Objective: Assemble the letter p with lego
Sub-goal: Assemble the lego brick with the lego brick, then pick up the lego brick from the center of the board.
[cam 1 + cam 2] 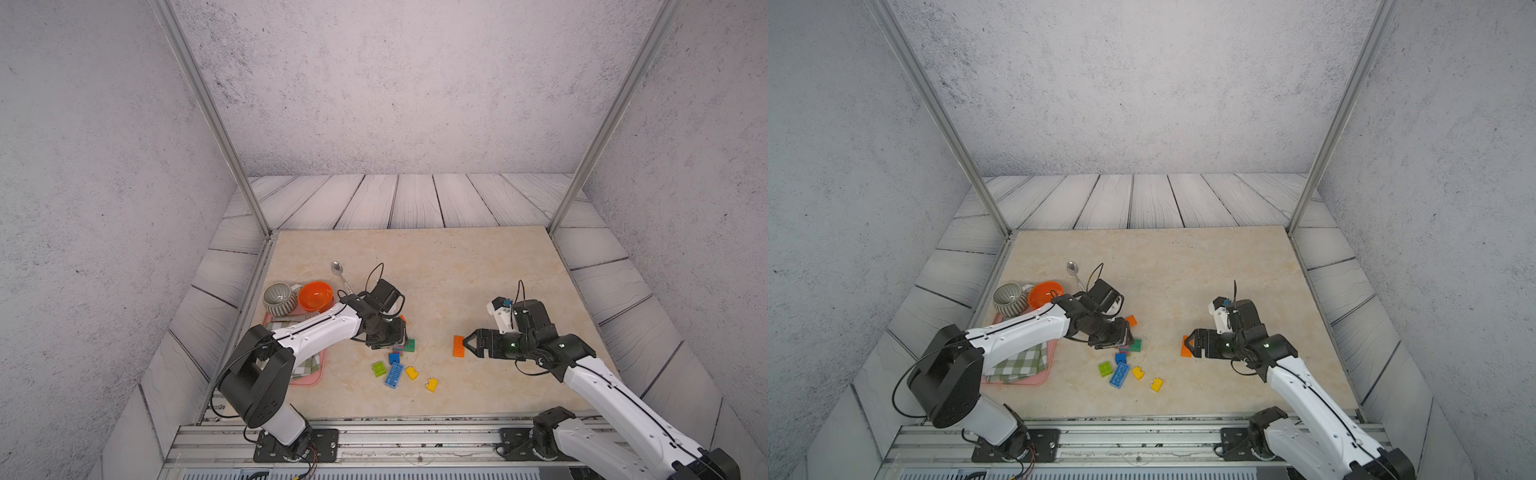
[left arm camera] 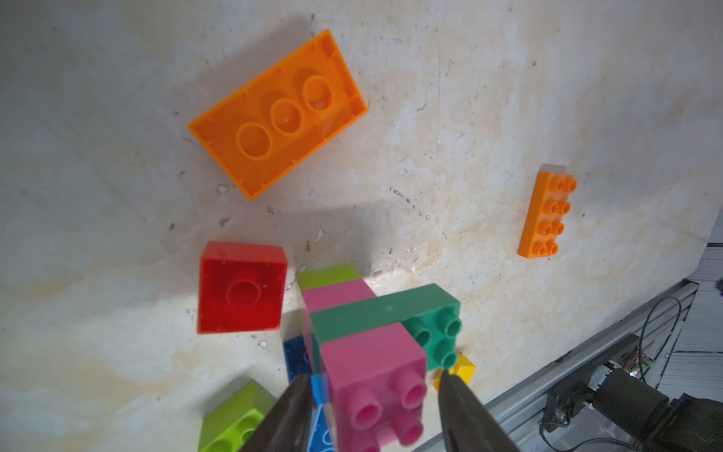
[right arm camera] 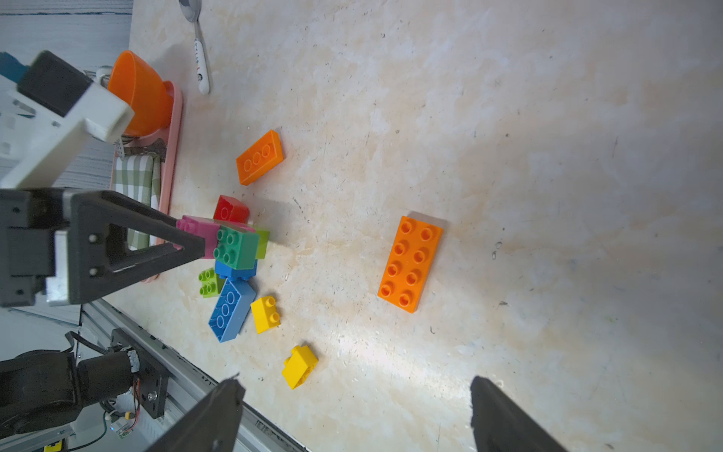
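Lego lies in two spots on the worktop (image 1: pixel 457 270). Nearest us, low in both top views, sit a yellow brick (image 1: pixel 432 384), a second yellow brick (image 1: pixel 412 372), a long blue brick (image 1: pixel 394 375) and a lime brick (image 1: pixel 379 368). Just beyond them is the part-built piece: a pink brick (image 2: pixel 371 364) plugged onto a long green brick (image 2: pixel 391 313), with more pink and lime behind it. The left pincer (image 2: pixel 375 391) stands astride that pink brick, part open. A sliver of gap shows on each side, so we judge it is not clamped on. Right of centre, well apart from the cluster, a long orange brick (image 1: pixel 458 346) lies studs up, its long axis running near to far. The right pincer (image 3: pixel 355 380) gapes wide and empty, pointing leftward at that brick from just beside it. So the right arm is much the nearer, and we judge its jaws are lined up to close across the narrow width. Beyond the part-built piece lie a red brick (image 2: pixel 242 287) and a second orange brick (image 2: pixel 277 113), both studs down.
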### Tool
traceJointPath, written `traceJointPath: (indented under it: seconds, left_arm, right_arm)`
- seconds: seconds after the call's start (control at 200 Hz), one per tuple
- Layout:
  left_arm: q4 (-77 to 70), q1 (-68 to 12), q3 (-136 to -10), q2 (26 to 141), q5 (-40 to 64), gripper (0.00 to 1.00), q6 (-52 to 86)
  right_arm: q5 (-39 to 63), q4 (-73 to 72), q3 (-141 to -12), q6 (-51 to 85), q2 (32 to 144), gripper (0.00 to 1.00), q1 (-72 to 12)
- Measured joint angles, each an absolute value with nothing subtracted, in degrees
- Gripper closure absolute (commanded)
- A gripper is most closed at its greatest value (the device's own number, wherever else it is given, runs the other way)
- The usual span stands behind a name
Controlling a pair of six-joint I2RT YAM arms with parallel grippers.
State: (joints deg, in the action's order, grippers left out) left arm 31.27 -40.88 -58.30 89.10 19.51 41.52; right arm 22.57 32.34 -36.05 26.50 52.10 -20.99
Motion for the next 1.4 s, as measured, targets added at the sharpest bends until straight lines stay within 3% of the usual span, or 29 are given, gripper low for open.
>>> traceJointPath:
  seconds: [0.145, 0.235, 0.39, 0.56, 0.741, 0.896, 0.991, 1.256, 1.396]
  left_arm:
    - [32.03, -40.88, -58.35, 84.9, 19.7, 0.33, 41.52]
    - [33.26, -40.88, -58.35, 81.3, 19.03, 0.23, 41.63]
    - [34.44, -40.93, -56.45, 72.73, 17.21, 0.14, 41.45]
    - [36.97, -43.51, -50.85, 64.23, 13.13, 0.13, 41.65]
    - [36.93, -49.67, -42.96, 60.16, 10.17, 0.21, 44.14]
    - [35.44, -58.26, -41.12, 61.06, 6.33, 0.28, 46.68]
    - [33.28, -62.57, -41.15, 63.33, 4.25, 0.45, 47.99]
    - [28.4, -63.77, -40.58, 68.86, 1.93, 0.58, 49.52]
    - [23.42, -64.12, -38.76, 70.63, 3.31, 0.59, 50.78]
  right_arm:
    - [22.61, 32.36, -36.05, 26.35, 52.62, 0.08, -21.56]
    - [22.44, 32.36, -36.05, 26.33, 52.62, 0.09, -22.9]
    - [21.78, 32.38, -36.05, 26.35, 52.64, 0.1, -26.94]
    - [20.34, 31.16, -35.33, 26.81, 53.25, 0.15, -31.46]
    - [18.04, 28.12, -33.52, 27.51, 57.34, 0.24, -39.05]
    - [16.29, 25.23, -31.7, 29.04, 59.83, 0.29, -40.56]
    - [14.85, 24.51, -31.14, 30.09, 59.81, 0.31, -40.56]
    - [15.7, 19.92, -31.11, 31.57, 61.52, 0.47, -40.86]
    - [17.06, 16.82, -31.11, 31.73, 65.45, 0.52, -41.58]
